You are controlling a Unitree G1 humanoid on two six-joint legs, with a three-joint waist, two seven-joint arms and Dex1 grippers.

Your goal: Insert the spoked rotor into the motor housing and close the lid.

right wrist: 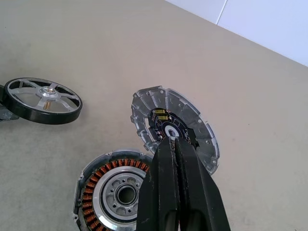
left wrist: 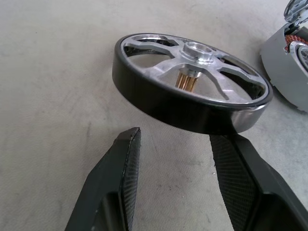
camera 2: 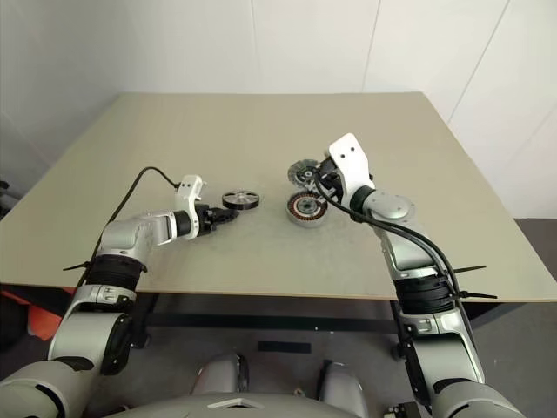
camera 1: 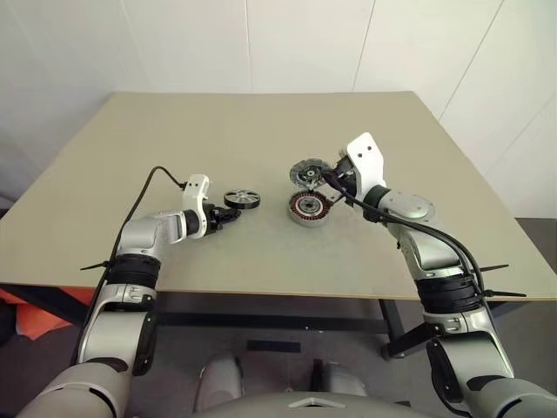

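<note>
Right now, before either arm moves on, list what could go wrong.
1. The left gripper is open with the rotor lifted just past its fingertips, apparently caught only at the rim; the rotor may slip off.
2. The right gripper, shut on the lid, holds it tilted beside the housing; the lid may swing or strike the housing's edge.

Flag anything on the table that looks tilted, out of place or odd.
The lid is not flat: it stands tilted behind the motor housing, pinched in the shut right pincer. The spoked rotor rests on the table by the left pincer.
</note>
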